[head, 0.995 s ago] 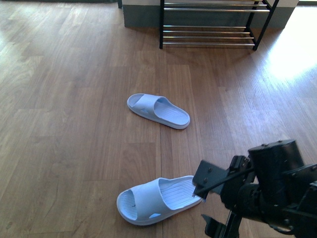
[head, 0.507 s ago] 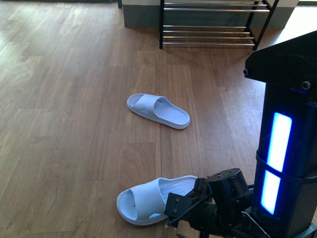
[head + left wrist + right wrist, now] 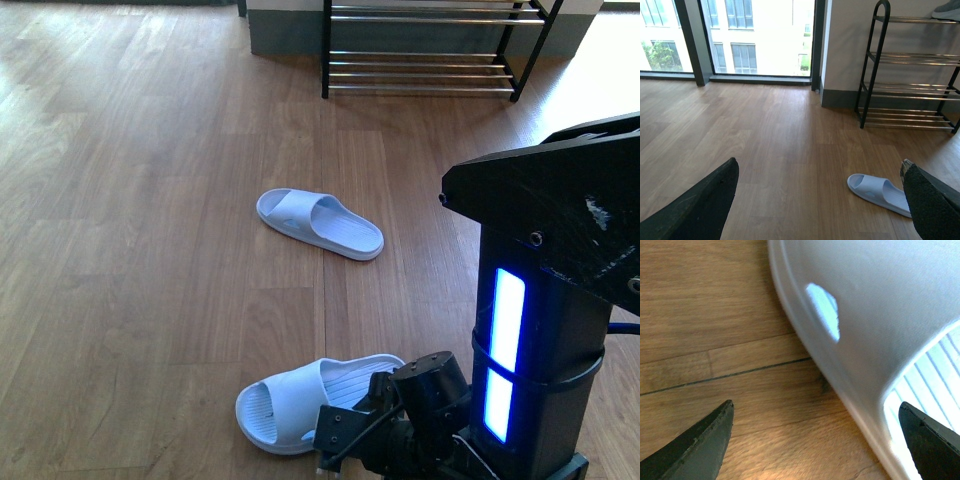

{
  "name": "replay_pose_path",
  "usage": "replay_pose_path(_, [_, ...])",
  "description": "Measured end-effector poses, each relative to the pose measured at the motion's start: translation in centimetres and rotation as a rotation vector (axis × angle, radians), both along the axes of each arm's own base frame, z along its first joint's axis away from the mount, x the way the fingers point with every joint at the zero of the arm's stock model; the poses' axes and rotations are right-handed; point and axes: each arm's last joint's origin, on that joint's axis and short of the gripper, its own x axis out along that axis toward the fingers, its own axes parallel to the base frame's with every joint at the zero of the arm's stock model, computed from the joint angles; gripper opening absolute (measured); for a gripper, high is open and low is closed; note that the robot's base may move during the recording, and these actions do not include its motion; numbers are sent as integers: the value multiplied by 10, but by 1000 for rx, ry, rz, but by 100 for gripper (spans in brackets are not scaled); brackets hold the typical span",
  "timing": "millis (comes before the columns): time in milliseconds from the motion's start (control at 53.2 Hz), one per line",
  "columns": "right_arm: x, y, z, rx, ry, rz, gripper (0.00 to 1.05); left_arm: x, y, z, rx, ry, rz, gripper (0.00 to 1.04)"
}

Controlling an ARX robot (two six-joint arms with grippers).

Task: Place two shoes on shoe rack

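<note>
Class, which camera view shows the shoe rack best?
The left wrist view: the shoe rack stands nearly whole, several rod tiers visible. The front view crops it to its lowest tiers; the right wrist view shows none.

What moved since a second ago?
The right arm swung in from the right and came down, bringing the open right gripper close against the near slide. It has not taken hold of it. The near slide, the far slide and the rack stayed put.
</note>
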Motion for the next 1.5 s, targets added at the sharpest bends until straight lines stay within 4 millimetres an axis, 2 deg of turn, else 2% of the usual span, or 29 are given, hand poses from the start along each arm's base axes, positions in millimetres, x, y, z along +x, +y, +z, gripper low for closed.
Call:
replay_pose_path(282, [21, 9, -8, 20, -1, -10, 95, 0, 0, 0, 0, 0, 0, 95])
replay_pose_path(582, [30, 9, -9, 30, -9, -22, 56, 0, 0, 0, 0, 0, 0, 95])
replay_pose_path(676, [28, 9, -11, 38, 1, -15, 38, 0, 0, 0, 0, 0, 0, 95])
replay_pose_path(977, [30, 1, -10, 83, -1, -63, 3, 0, 0, 0, 0, 0, 0, 95])
replay_pose_path(1164, [28, -11, -5, 94, 2, -155, 1, 0, 0, 0, 0, 0, 0, 95])
replay_pose_path(1277, [35, -25, 17, 120, -26, -308, 1, 0, 0, 0, 0, 0, 0, 95])
replay_pose_path(1408, [49, -49, 77, 191, -100, -588, 1, 0, 0, 0, 0, 0, 0, 95])
replay_pose_path(1502, [49, -63, 104, 214, -131, -717, 1, 0, 0, 0, 0, 0, 0, 95])
